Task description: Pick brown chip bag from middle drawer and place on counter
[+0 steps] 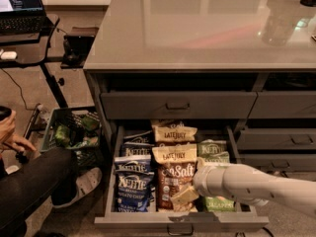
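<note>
Here's the middle drawer (148, 221), pulled wide open under the counter (197, 28), packed with snack bags. The white arm (256, 184) reaches in from the right, and the gripper (184, 195) is open and still moving down above the lower right part of the brown chip bag (173, 174). It has not clamped the bag. The bag lies flat in the middle of the drawer, "Sea Salt" facing up. Blue Kettle bags (132, 186) lie just left of it, green Kettle bags (212, 149) to its right, another Late July bag (174, 132) behind. The top drawer (177, 105) is closed. Far left, a laptop (19, 9) sits on a black desk (29, 51).
</note>
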You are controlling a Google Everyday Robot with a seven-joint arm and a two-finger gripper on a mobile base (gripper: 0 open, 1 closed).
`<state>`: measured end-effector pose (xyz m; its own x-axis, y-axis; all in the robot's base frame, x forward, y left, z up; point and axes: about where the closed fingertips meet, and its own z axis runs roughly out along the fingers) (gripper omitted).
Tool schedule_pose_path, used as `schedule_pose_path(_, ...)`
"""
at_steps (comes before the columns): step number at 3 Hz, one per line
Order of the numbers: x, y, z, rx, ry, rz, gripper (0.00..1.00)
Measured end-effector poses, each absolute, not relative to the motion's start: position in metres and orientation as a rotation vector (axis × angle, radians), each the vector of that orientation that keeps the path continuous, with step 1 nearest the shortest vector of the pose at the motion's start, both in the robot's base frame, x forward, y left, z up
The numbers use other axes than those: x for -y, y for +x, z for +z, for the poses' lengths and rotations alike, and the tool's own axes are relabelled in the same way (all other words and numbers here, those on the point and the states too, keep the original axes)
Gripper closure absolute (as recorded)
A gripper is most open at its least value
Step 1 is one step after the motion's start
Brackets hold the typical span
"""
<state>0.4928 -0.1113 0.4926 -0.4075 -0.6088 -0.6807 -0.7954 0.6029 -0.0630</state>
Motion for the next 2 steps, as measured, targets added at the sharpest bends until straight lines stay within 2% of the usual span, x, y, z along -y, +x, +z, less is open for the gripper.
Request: schedule_pose_path(2,0.073,0.49,0.452,-2.073,-1.233,0.322,0.0)
